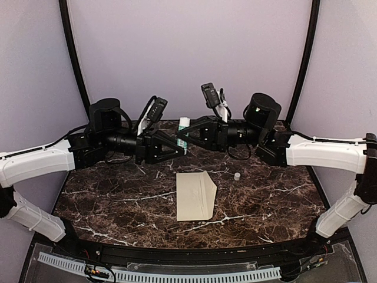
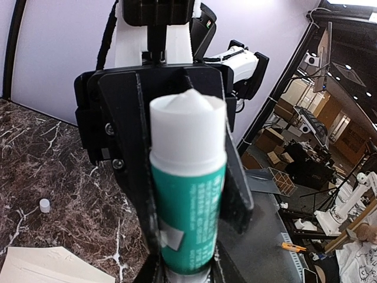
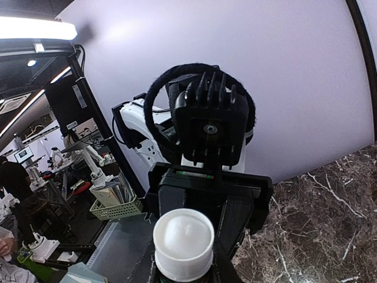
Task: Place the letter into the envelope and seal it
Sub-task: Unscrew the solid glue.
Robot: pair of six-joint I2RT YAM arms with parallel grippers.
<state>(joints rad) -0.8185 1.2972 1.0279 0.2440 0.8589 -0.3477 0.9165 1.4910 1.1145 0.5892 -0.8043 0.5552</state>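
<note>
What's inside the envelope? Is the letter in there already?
The envelope lies flat on the table, its triangular flap open. Its paper covers the inside, so I cannot tell if the letter is in there. No loose letter shows on the table.

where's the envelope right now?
Top view: the envelope lies flat at the middle of the marble table, nearer the arm bases than the raised glue stick. A small white cap stands apart, right of its far corner.

Most of the envelope (image 2: pixel 53 266) beyond the left wrist view's bottom edge.
</note>
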